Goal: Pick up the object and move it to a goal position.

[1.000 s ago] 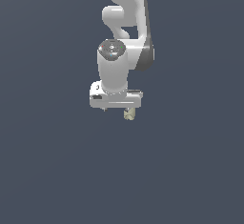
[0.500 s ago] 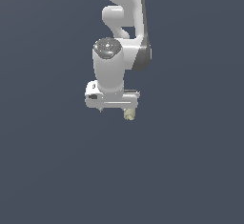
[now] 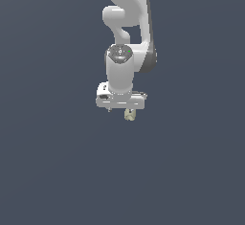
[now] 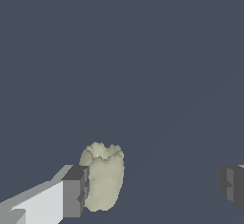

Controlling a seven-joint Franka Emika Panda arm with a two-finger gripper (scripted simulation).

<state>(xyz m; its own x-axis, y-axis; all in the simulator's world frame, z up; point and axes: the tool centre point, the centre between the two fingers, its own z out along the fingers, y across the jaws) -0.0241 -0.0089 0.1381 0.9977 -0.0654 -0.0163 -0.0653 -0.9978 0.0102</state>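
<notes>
The object [image 3: 129, 115] is a tiny pale cream-yellow lumpy thing with a greenish tint, just under the white gripper [image 3: 122, 111] in the exterior view. In the wrist view the object [image 4: 102, 176] stands upright between the fingers, close against the inner face of one grey fingertip [image 4: 75, 192]. The other fingertip [image 4: 233, 186] is far from it. The gripper [image 4: 153, 189] is open, with a wide gap between its jaws. I cannot tell whether the near finger touches the object.
A plain dark grey-blue surface [image 3: 57, 171] fills both views. The white arm [image 3: 127, 8] rises above the gripper toward the top of the exterior view. No goal marker shows.
The gripper hand has shifted a little toward the exterior view's right. The object has stayed in the same place.
</notes>
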